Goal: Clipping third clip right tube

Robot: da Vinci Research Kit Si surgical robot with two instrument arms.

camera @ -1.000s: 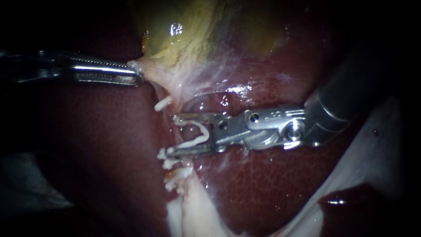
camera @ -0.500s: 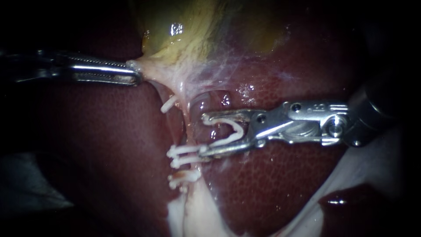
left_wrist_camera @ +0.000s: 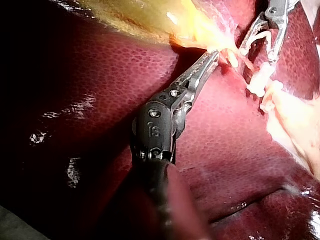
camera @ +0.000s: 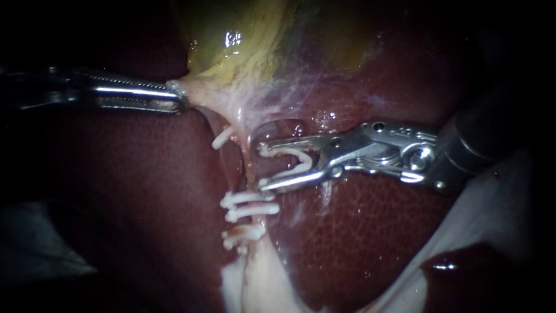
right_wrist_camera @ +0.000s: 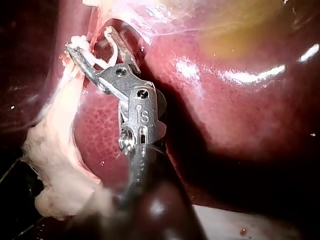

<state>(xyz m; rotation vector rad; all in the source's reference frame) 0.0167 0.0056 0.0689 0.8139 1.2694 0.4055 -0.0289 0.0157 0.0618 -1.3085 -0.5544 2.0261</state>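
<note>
The yellow-green gallbladder [camera: 249, 35] lies on the dark red liver [camera: 359, 232]. My left instrument [camera: 184, 103] is shut on the gallbladder's pale neck and holds it taut to the left. A thin pale tube [camera: 245, 165] runs down from the neck. It carries three white clips [camera: 250, 204] low down. My right instrument [camera: 260, 166] holds a white clip [camera: 294, 162], whose legs lie along its wide-apart jaws. The jaw tips stand just right of the tube, above the seated clips. The right wrist view shows the same instrument [right_wrist_camera: 89, 39] at the pale strand.
Another white clip [camera: 221, 138] sits on a strand left of the tube. Pale fatty tissue [camera: 255, 284] hangs below the clips. A white sheet [camera: 492, 214] borders the liver at the lower right.
My right instrument drew back to the right off the tube with its clip, then came slightly up and left again. The seated clips, partly covered before, now show. The left instrument has not moved.
</note>
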